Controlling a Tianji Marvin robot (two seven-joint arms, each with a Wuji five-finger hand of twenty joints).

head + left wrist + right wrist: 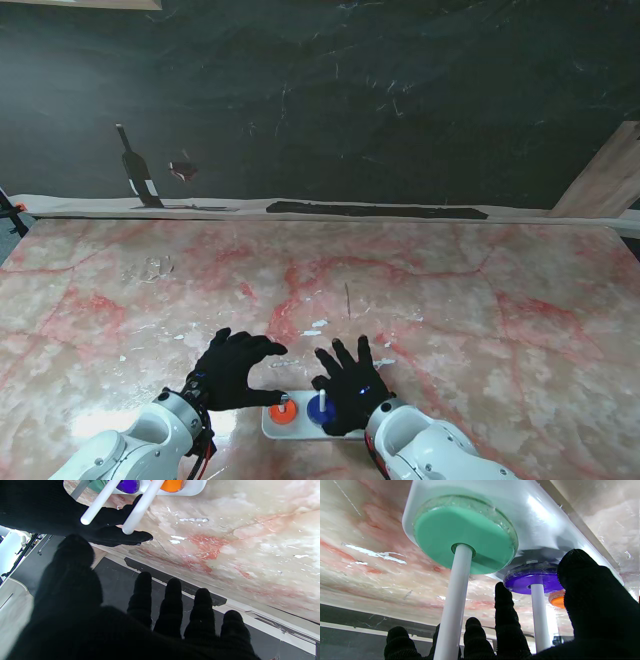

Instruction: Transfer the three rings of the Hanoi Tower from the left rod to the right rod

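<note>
- Two gloved hands hover over the white base (300,432): left hand (232,370) spread, empty.
- Right hand (348,385) splayed above the green ring (465,535), apparently gripping nothing.

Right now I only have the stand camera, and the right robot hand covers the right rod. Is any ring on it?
Observer: Yes. The right wrist view shows a green ring sitting at the foot of the right rod, against the white base.
Operator: Is it being gripped?
Observer: No. The right robot hand is open, its fingers are spread past the ring, and it holds nothing.
</note>
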